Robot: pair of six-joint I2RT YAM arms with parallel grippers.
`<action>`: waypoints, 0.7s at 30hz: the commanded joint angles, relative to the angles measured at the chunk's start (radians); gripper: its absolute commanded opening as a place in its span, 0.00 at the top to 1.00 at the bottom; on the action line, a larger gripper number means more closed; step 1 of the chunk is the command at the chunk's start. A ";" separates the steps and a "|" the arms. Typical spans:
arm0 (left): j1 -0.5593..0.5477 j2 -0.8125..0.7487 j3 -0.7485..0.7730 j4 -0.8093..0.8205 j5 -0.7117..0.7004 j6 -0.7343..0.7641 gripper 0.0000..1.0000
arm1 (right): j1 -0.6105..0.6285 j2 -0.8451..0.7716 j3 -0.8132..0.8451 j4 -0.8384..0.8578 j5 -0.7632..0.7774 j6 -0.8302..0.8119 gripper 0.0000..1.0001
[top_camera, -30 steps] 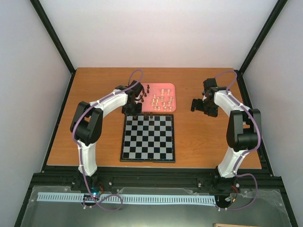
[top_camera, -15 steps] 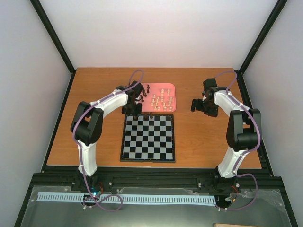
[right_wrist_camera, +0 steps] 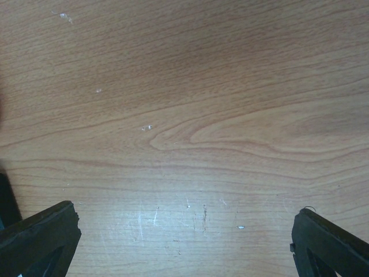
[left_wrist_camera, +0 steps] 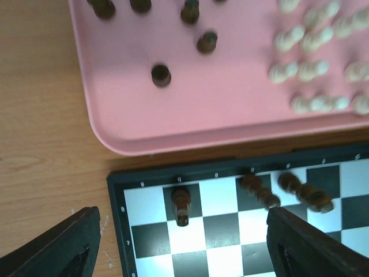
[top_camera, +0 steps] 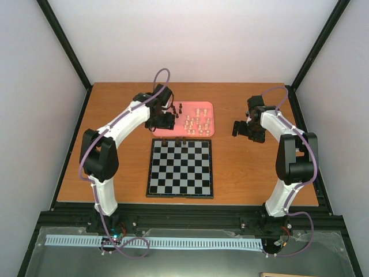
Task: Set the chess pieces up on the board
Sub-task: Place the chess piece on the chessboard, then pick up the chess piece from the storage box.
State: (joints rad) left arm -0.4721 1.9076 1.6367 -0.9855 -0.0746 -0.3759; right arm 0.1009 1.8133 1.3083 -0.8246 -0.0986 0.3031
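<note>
As the left gripper (left_wrist_camera: 183, 245) hangs released and empty, centre it over the pink tray's (left_wrist_camera: 115, 130) isolated dark chess piece (left_wrist_camera: 161, 74).

Robot lab cell: white enclosure walls (top_camera: 196, 40), black frame posts (top_camera: 64, 43), wooden table (top_camera: 112, 95).

Board (top_camera: 180, 173) is lying flat and square-on, black and silvery-white squares, thin dark border, mostly bare. Three dark pieces (left_wrist_camera: 181, 205) are standing on its far row: one on the second square from the far-left corner, two on neighbouring squares further right. Several loose dark pieces (left_wrist_camera: 161, 74) are standing upright, scattered over the left part of the pink tray (left_wrist_camera: 190, 115) just beyond the board. Cream pieces (left_wrist_camera: 311, 69) are sitting clustered in the tray's right part, blurred, pose unclear
</note>
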 commanded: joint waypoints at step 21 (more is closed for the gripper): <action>0.194 0.381 0.592 -0.086 0.104 0.004 0.46 | 0.010 0.007 0.048 -0.030 0.019 0.019 0.00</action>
State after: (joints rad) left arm -0.2779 2.2372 2.1590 -1.0504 -0.0086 -0.3462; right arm 0.1020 1.8175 1.3403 -0.8421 -0.0891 0.3126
